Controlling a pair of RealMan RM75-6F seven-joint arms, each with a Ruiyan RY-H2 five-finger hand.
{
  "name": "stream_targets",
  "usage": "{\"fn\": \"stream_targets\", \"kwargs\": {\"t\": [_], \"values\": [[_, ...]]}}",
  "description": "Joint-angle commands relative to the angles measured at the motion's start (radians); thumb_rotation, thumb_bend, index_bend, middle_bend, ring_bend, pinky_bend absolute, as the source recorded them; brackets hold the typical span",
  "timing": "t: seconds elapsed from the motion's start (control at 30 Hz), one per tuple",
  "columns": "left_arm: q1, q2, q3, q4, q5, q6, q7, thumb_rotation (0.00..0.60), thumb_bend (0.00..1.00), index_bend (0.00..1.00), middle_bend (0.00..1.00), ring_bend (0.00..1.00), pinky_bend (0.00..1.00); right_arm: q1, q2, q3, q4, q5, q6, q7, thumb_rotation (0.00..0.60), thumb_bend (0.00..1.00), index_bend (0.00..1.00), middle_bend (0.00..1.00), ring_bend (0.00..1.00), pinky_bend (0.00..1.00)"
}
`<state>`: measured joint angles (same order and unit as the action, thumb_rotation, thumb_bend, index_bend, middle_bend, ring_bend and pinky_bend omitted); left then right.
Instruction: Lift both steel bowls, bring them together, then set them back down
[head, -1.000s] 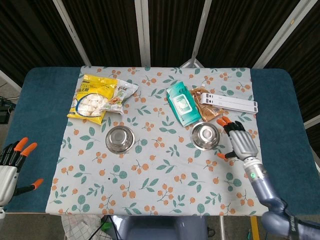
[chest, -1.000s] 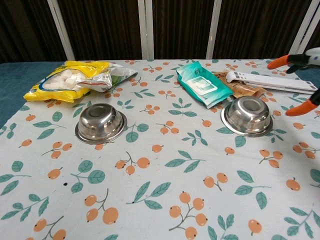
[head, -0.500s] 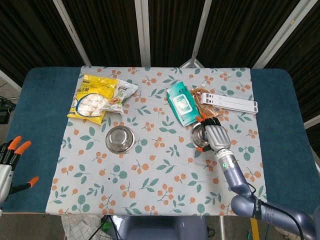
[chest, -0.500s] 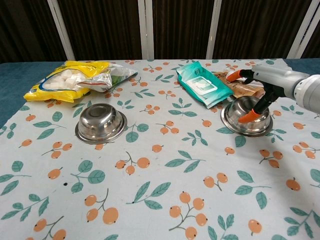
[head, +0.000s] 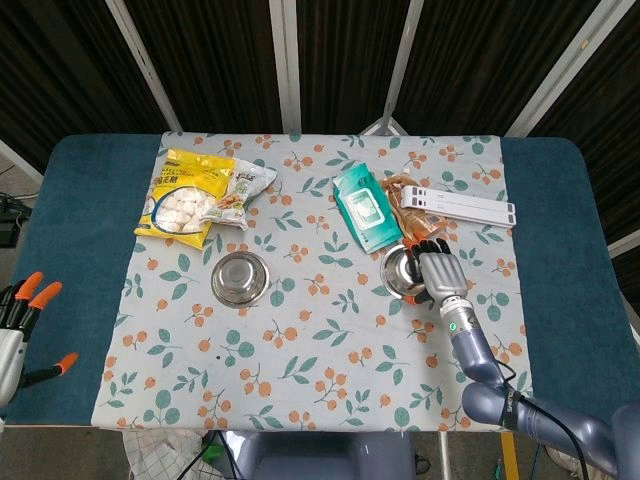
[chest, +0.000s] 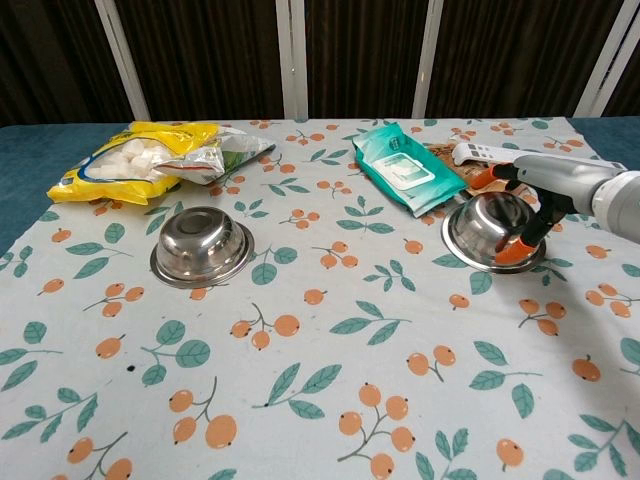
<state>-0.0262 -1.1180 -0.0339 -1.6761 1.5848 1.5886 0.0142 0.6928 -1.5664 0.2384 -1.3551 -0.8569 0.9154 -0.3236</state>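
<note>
Two steel bowls stand upside down on the floral cloth. The left bowl (head: 240, 278) (chest: 201, 245) has no hand near it. My right hand (head: 441, 275) (chest: 556, 192) wraps the right side of the right bowl (head: 403, 272) (chest: 488, 230). Its thumb tip (chest: 514, 250) presses the near rim and a fingertip (chest: 484, 178) reaches behind the far rim. That bowl rests on the cloth. My left hand (head: 24, 322) hangs off the cloth at the left edge of the head view, fingers apart and holding nothing. The chest view does not show it.
Behind the bowls lie a yellow snack bag (head: 185, 195) (chest: 128, 160), a clear packet (head: 246, 188), a teal wipes pack (head: 362, 208) (chest: 405, 168), and a brown packet under a white strip tool (head: 462, 207) (chest: 545, 166). Blue table (head: 80, 200) borders the cloth.
My right hand came in from the right onto the right bowl, then its thumb slid from the bowl's outer side to the near rim. The left hand shifted slightly.
</note>
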Motion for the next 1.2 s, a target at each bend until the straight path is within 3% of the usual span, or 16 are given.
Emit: {"fn": "stream_targets", "kwargs": {"t": [0.03,0.17,0.37,0.67,0.9,1.2], "values": [[-0.001,-0.002,0.0,0.0,-0.002,-0.002,0.001,0.6,0.01,0.15,0.0,0.0,0.03,0.0,-0.009,-0.008,0.012,-0.007,-0.005,0.006,0.6,0.01,0.17,0.06,0.14,0.0],[-0.003,-0.003,-0.001,0.003,-0.009,-0.007,0.002,0.6,0.01,0.15,0.0,0.0,0.03,0.002,-0.02,-0.014,0.029,-0.01,-0.012,0.012,0.6,0.01,0.18,0.06,0.16,0.02],[-0.003,-0.003,-0.004,0.006,-0.014,-0.004,-0.003,0.6,0.01,0.15,0.0,0.0,0.03,0.003,-0.031,-0.016,0.046,-0.017,-0.018,0.024,0.6,0.01,0.18,0.06,0.18,0.22],[0.0,0.001,-0.001,0.001,-0.014,0.0,-0.006,0.6,0.01,0.15,0.0,0.0,0.03,0.005,-0.034,-0.015,0.056,-0.016,-0.022,0.029,0.6,0.01,0.18,0.09,0.27,0.41],[-0.001,0.001,-0.002,0.0,-0.019,-0.003,-0.009,0.6,0.01,0.15,0.0,0.0,0.03,0.004,-0.029,-0.018,0.055,-0.021,-0.02,0.028,0.6,0.01,0.18,0.12,0.28,0.42],[0.0,0.002,-0.001,-0.001,-0.019,-0.001,-0.012,0.6,0.01,0.15,0.0,0.0,0.03,0.003,-0.039,-0.023,0.061,-0.039,-0.01,0.03,0.6,0.01,0.22,0.23,0.29,0.42]]}}
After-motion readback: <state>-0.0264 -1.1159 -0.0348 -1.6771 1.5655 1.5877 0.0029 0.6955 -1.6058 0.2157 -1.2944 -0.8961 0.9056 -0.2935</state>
